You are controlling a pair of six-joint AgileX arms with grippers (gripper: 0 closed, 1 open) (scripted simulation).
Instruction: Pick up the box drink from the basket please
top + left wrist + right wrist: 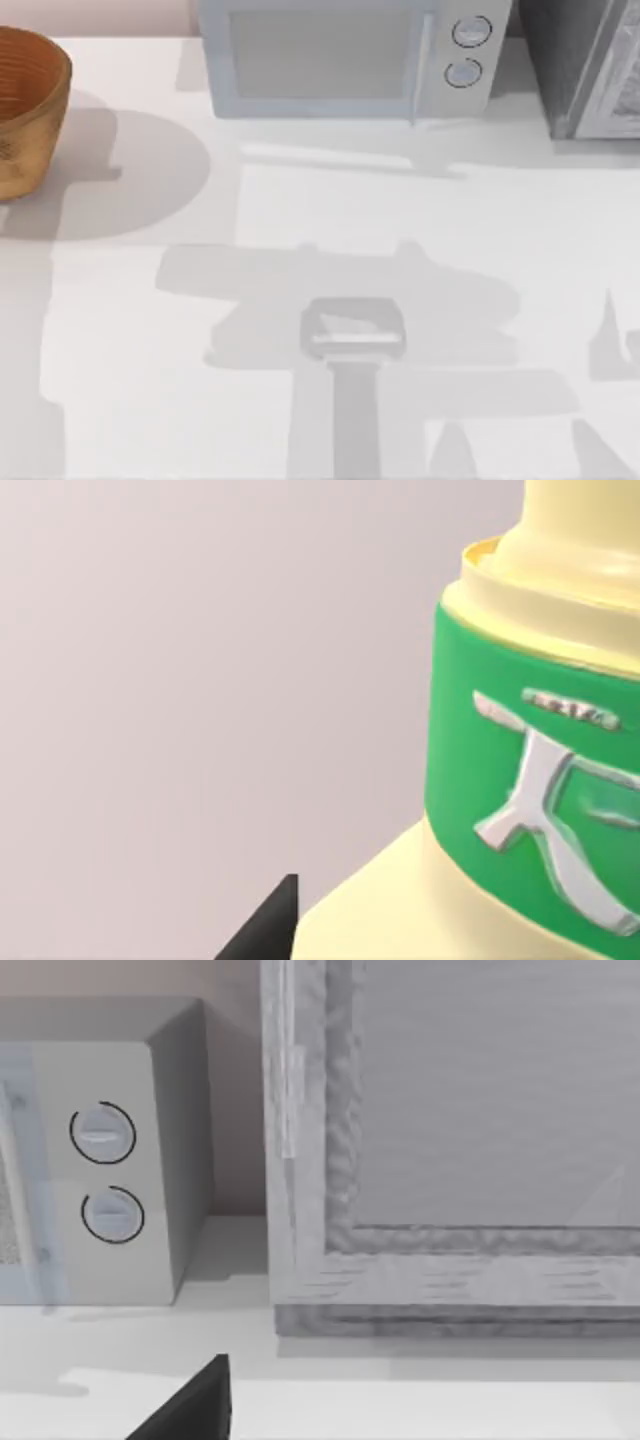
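Our left pincer's state we cannot tell; the box drink [530, 780] looms close. The basket [28, 105] sits upper left on the worktop [140, 400]. A blind closure could knock the drink aside.

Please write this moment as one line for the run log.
basket: table's left edge | microwave: back centre | left wrist: pale yellow container, green label, close | grip: unclear

Silver glyph, unreadable, on carton's green band [520, 810].
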